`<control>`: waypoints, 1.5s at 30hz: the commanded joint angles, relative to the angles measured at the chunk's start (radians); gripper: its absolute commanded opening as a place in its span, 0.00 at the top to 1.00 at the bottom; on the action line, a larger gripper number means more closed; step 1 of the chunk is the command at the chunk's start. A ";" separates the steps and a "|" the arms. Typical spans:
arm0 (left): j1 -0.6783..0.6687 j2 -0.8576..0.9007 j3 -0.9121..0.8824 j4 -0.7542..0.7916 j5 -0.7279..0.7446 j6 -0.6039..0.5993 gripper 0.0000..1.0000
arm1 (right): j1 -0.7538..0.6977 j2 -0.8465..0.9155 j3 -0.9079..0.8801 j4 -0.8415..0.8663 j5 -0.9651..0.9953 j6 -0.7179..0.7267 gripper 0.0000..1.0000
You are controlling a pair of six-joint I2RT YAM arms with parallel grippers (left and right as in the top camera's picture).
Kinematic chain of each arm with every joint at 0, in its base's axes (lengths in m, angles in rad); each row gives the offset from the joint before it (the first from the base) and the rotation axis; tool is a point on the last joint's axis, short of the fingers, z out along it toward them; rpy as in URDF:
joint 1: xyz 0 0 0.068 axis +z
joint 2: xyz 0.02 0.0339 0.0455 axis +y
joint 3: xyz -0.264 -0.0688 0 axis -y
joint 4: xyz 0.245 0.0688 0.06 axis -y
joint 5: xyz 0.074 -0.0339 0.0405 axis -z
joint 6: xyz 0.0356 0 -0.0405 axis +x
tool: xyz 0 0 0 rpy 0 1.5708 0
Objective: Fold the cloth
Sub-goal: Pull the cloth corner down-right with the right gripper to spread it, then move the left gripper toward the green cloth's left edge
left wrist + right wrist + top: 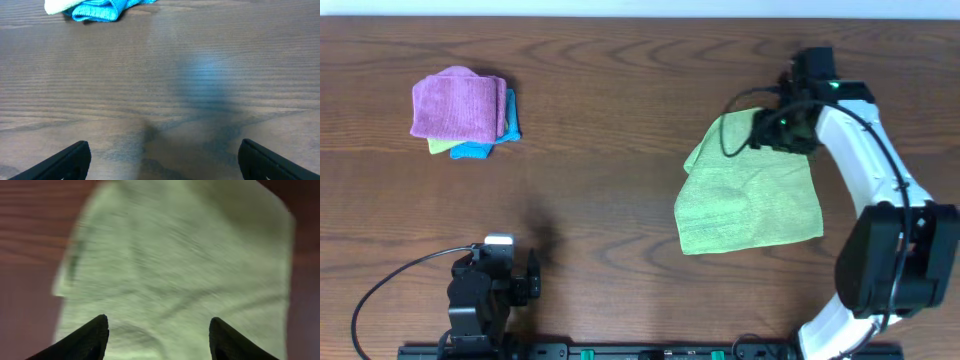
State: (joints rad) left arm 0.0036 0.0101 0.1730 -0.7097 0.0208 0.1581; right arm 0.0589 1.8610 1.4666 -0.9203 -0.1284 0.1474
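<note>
The lime-green cloth [745, 195] lies on the right side of the wooden table, its far part rumpled and slightly bunched. My right gripper [775, 130] hovers over the cloth's far edge. In the right wrist view the cloth [180, 260] fills the frame, and the right gripper's fingers [157, 335] are spread wide with nothing held between them. My left gripper [510, 262] is open and empty near the front left of the table, and in the left wrist view [162, 157] only bare wood lies between its fingers. The cloth's tag is not visible.
A stack of folded cloths sits at the far left: a purple cloth [458, 103] on top, a teal cloth [480, 150] beneath, and a pale green edge [440, 146] showing. The teal cloth [100, 10] also shows in the left wrist view. A black cable [390, 285] loops at the front left.
</note>
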 commanded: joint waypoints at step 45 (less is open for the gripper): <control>-0.004 1.434 1.061 0.272 0.822 -0.455 0.05 | -0.086 -0.117 0.026 -0.004 -0.036 0.016 0.37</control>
State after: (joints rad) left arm 0.0025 1.3659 1.2144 -0.4808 0.6594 -0.1387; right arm 0.0399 1.7908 1.4761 -0.9176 -0.1791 0.1455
